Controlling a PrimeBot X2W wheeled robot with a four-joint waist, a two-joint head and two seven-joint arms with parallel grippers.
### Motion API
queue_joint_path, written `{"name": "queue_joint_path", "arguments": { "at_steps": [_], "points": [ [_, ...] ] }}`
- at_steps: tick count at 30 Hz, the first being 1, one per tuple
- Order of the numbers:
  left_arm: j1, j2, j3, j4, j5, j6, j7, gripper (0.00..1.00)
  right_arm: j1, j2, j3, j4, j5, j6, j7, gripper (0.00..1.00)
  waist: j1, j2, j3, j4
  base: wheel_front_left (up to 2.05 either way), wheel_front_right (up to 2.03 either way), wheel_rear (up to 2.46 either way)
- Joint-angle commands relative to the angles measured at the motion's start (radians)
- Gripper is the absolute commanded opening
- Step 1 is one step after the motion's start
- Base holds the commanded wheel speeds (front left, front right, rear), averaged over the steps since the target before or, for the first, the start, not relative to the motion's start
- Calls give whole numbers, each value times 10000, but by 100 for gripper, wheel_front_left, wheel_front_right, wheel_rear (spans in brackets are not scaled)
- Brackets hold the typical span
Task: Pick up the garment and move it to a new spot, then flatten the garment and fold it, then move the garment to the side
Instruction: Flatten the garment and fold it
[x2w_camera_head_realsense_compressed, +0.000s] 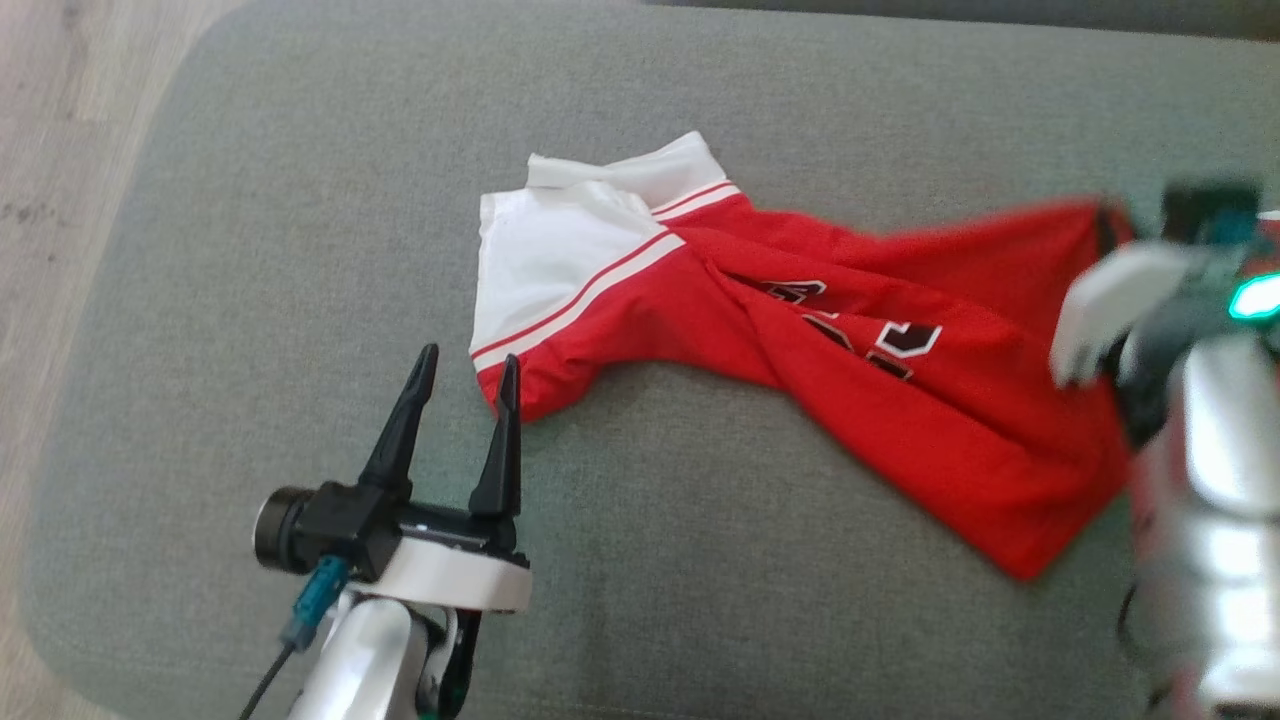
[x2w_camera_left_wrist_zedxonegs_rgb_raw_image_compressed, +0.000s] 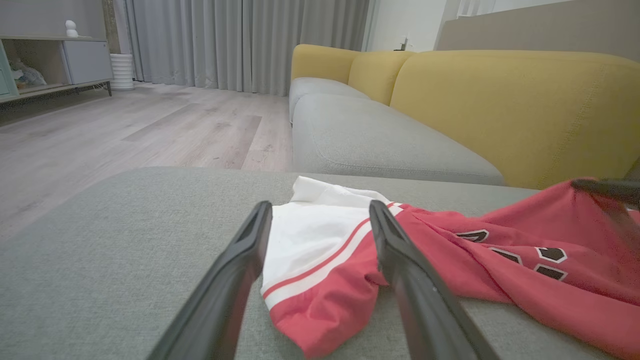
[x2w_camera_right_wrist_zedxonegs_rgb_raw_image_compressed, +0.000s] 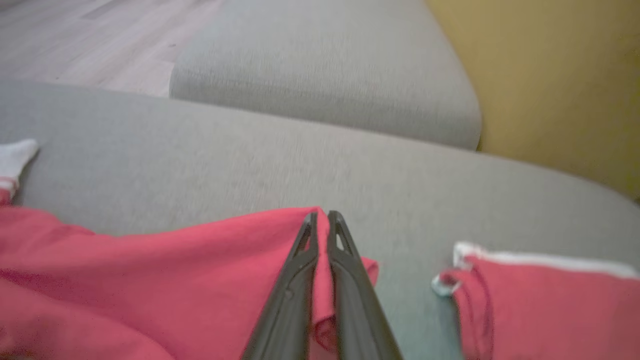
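A red garment (x2w_camera_head_realsense_compressed: 900, 400) with a white shoulder panel and striped trim lies rumpled on the grey cushion (x2w_camera_head_realsense_compressed: 300, 200). My left gripper (x2w_camera_head_realsense_compressed: 470, 356) stands open just in front of the sleeve's red hem, with nothing between its fingers; in the left wrist view (x2w_camera_left_wrist_zedxonegs_rgb_raw_image_compressed: 320, 205) the sleeve (x2w_camera_left_wrist_zedxonegs_rgb_raw_image_compressed: 320, 250) lies beyond the two fingers. My right gripper (x2w_camera_right_wrist_zedxonegs_rgb_raw_image_compressed: 323, 215) is shut on a pinched edge of the garment's red cloth (x2w_camera_right_wrist_zedxonegs_rgb_raw_image_compressed: 150, 270), which is pulled taut toward it. In the head view the right gripper (x2w_camera_head_realsense_compressed: 1110, 235) is blurred at the garment's far right corner.
A second grey seat cushion (x2w_camera_left_wrist_zedxonegs_rgb_raw_image_compressed: 380, 140) and yellow sofa backs (x2w_camera_left_wrist_zedxonegs_rgb_raw_image_compressed: 500, 100) lie beyond the work cushion. Wooden floor (x2w_camera_left_wrist_zedxonegs_rgb_raw_image_compressed: 125, 125) runs along its left edge. Another red fold with white trim (x2w_camera_right_wrist_zedxonegs_rgb_raw_image_compressed: 540, 300) lies right of my right fingers.
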Motion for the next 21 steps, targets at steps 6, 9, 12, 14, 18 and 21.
{"name": "queue_joint_path", "arguments": {
  "at_steps": [6,9,12,14,18,21],
  "points": [
    [-725,-4,195,-428,-98,-34,-51,100,-2567,-1289,864,109,-253,-7,-214,0,0,0,415,352,0,0,0],
    [-851,-5,38,-443,-239,11,-51,100,-3422,-1768,792,595,-520,-7,-497,0,0,0,544,616,0,0,0],
    [-914,-5,-30,-462,-320,58,-51,100,-3899,-1950,661,936,-727,-7,-731,0,0,0,601,763,0,0,0],
    [-952,-5,-75,-466,-374,92,-51,100,-4265,-2055,470,1280,-991,-7,-980,0,0,0,629,880,0,0,0],
    [-948,-6,-118,-445,-415,127,-51,100,-4592,-1996,156,2044,-1362,-7,-1464,100,0,0,572,984,0,0,0],
    [-893,-6,-56,-397,-389,169,-51,100,-4557,-1842,57,2491,-1494,-7,-2160,100,0,0,411,908,0,0,0]
  ]
}}
